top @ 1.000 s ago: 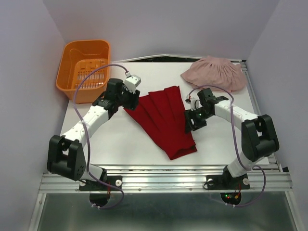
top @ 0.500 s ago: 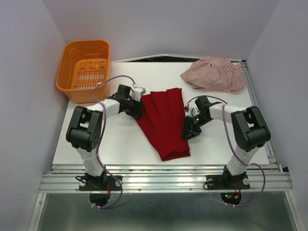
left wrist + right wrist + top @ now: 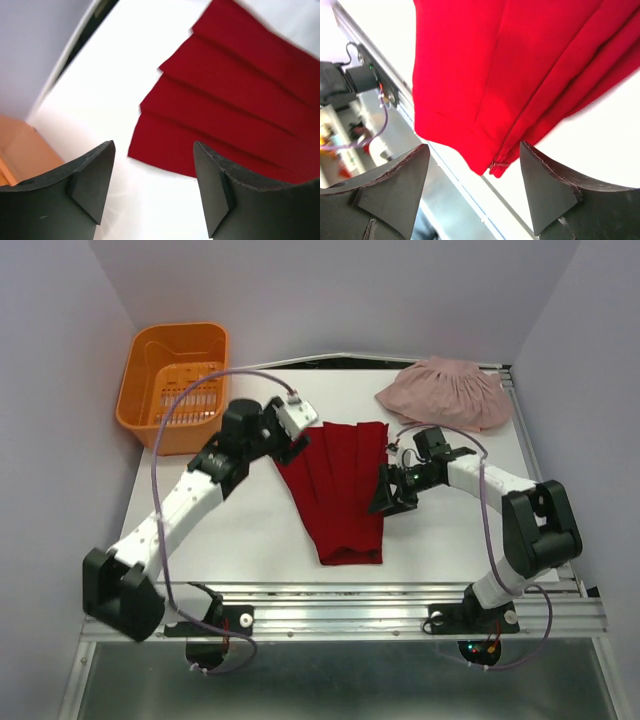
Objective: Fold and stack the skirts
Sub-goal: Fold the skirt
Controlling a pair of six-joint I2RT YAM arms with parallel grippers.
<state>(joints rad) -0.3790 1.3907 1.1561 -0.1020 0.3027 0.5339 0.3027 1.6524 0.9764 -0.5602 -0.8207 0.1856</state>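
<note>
The deep red skirt (image 3: pixel 340 490) lies flat in the middle of the table, pleats running front to back. It also shows in the left wrist view (image 3: pixel 240 105) and the right wrist view (image 3: pixel 520 70). The pale pink skirt (image 3: pixel 445 392) lies bunched at the back right. My left gripper (image 3: pixel 297 443) is open and empty, high above the red skirt's back left corner (image 3: pixel 155 172). My right gripper (image 3: pixel 382 502) is open and empty beside the red skirt's right edge (image 3: pixel 472 192).
An orange plastic basket (image 3: pixel 176 382) stands at the back left corner. The table's metal front rail (image 3: pixel 340 612) runs along the near edge. Purple walls close in on both sides.
The red skirt has been turned from slanting to nearly straight, front to back. My left arm has stretched out and its gripper has risen. My right gripper has shifted slightly left.
</note>
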